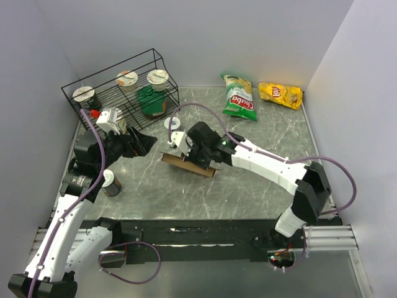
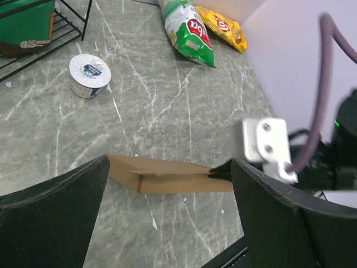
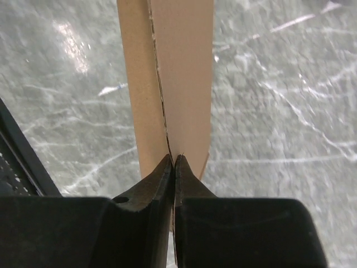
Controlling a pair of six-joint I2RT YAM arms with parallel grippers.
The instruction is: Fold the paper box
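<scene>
At counter (image 1: 260,186) centre: plain brown corrugated-cardboard paper box (image 1: 189,164), edge nipped by closed right pincer (image 3: 174,162) (left pincer (image 2: 167,167) gapes, empty); shallow nip may slip.

Marbled table (image 1: 267,133) holds wire rack (image 1: 127,102), cup (image 1: 172,123), green bag (image 1: 239,98) (yellow bag (image 1: 280,95) beside).
</scene>
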